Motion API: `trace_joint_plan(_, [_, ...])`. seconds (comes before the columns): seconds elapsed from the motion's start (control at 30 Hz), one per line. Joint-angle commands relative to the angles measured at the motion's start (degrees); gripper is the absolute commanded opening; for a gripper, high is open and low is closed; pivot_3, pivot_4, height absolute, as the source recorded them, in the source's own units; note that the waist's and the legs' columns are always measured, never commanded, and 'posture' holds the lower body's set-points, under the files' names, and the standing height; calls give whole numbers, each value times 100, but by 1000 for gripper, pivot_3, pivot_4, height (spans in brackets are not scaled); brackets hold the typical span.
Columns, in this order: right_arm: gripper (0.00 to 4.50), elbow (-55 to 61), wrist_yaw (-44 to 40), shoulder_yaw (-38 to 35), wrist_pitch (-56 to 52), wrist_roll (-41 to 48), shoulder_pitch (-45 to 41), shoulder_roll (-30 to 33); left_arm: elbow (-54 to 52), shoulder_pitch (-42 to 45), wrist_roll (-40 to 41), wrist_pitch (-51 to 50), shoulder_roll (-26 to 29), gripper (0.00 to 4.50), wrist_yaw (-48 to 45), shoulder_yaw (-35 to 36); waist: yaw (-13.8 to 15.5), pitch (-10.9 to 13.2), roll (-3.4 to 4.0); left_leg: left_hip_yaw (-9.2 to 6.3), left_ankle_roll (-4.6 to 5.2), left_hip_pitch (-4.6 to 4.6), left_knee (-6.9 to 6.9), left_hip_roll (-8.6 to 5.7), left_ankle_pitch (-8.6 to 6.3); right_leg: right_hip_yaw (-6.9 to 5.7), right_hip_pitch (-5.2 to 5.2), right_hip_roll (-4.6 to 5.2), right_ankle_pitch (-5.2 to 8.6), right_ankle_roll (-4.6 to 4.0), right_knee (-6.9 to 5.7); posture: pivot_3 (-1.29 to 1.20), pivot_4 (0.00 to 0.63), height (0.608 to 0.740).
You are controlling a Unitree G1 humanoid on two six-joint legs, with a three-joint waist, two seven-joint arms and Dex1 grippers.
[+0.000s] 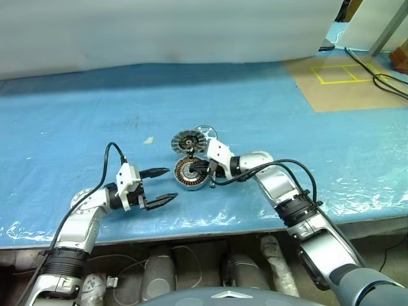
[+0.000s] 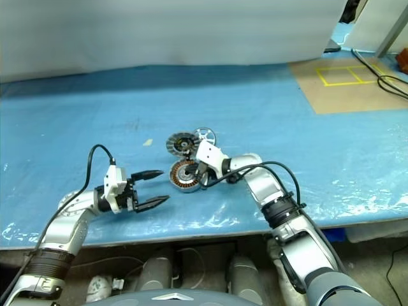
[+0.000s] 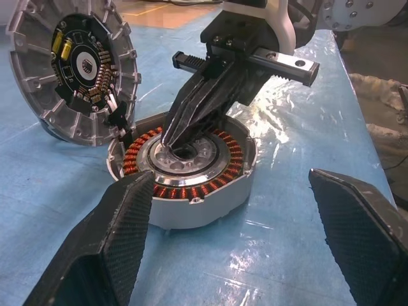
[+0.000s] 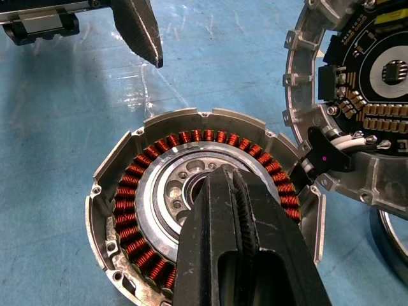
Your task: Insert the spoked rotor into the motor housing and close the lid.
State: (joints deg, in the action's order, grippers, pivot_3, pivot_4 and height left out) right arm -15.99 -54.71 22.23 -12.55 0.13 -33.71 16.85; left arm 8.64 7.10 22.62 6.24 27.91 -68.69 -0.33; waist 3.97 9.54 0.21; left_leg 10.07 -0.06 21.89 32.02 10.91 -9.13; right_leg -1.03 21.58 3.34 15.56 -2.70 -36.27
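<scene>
While pinched shut, empty, right gripper [image 3: 175, 141] probes motor housing [image 3: 185, 172] centre; held tilted, left gripper [image 1: 160, 185] wide.

Head cameras look down from afar; both wrist cameras closely share the motor housing [image 3: 185, 169].

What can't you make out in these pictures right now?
- Motor housing centre bore: covered by the shut right end effector, right wrist view.
- Lid: cut off by the frame edge, right wrist view.
- Spoked rotor: too small for detail, partly behind the lid, left eye view.
</scene>
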Motion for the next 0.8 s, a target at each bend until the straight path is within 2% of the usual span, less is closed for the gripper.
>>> trace_joint_plan(0.03, [56, -168, 125, 65, -51, -175, 134, 41, -49, 54, 36, 71, -4, 4083, -17, 27, 0, 0, 0, 1, 0, -2, -4, 0, 0, 1, -1, 0, 0, 0, 2, 0, 150, 740])
trace_joint_plan(0.2, [56, 83, -105, -489, -378, 574, -71, -127, -83, 79, 47, 31, 10, 4083, -6, 33, 1, 0, 0, 5, 0, 5, -19, -1, 0, 2, 9, -1, 0, -1, 12, 0, 150, 740])
trace_joint_plan(0.3, [56, 95, -104, -691, -613, 767, -284, -167, -67, 89, 46, 42, 17, 4083, -11, 41, 2, 0, 0, 8, 0, 44, -21, -2, 1, 2, 45, -2, -1, -3, 18, 0, 150, 740])
trace_joint_plan(0.57, [56, -39, -322, -209, -265, 336, -348, -56, 69, 106, 41, 132, 34, 4083, -64, 80, -2, -1, -2, 4, -22, 135, -18, 2, 15, -23, 109, -5, -18, 21, 20, 0, 150, 740])
trace_joint_plan(0.8, [56, -29, -432, 3, -140, 210, -279, -89, 68, 71, 39, 154, 29, 4083, -81, 72, -1, -1, -2, 3, -21, 127, -9, 2, 14, -21, 109, -2, -3, -3, 1, 0, 150, 740])
